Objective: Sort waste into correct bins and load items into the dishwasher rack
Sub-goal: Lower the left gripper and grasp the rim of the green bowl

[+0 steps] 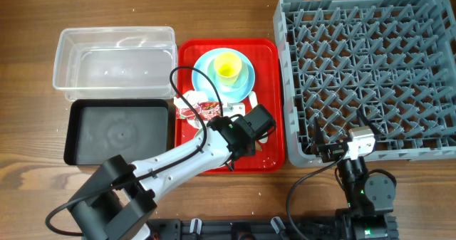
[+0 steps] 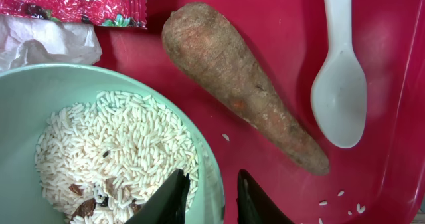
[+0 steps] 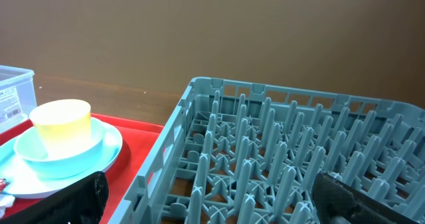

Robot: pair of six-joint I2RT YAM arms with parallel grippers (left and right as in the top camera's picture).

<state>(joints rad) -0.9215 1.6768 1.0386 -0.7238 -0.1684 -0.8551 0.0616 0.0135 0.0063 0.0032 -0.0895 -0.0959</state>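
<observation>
- Left fingers point(image 2: 169, 201): part open around the rim of the green bowl point(image 2: 40, 91), one finger inside and one outside.
- Green bowl: stands on the red tray point(image 2: 392, 151), near its front edge, and holds rice point(image 2: 113, 151) with a few dark bits.
- Beside the bowl: the root vegetable point(image 2: 239, 84) lies close by, and the spoon point(image 2: 339, 84) lies beyond it. The wrapper point(image 2: 73, 1) and tissue point(image 2: 46, 44) lie at the bowl's far side.
- Right fingers point(image 3: 73, 197): spread wide, holding nothing, at the near corner of the rack point(image 1: 370, 69).
- Bins: the clear bin point(image 1: 114, 58) and black bin point(image 1: 117, 133) stand left of the tray, with the black one nearer the robot.
- Step in hand (judged): lift the bowl and empty its rice into a bin; the bowl goes to the rack afterwards.
- Doing it well: a one-sided rim grip lets the bowl sag, so raise it straight and slowly and keep it level.
- Carry it high enough to clear the tray lip and the bin wall.
- Tip only once the bowl is fully over the bin.
- Risk: the rim slipping, or rice spilling onto the table.
</observation>
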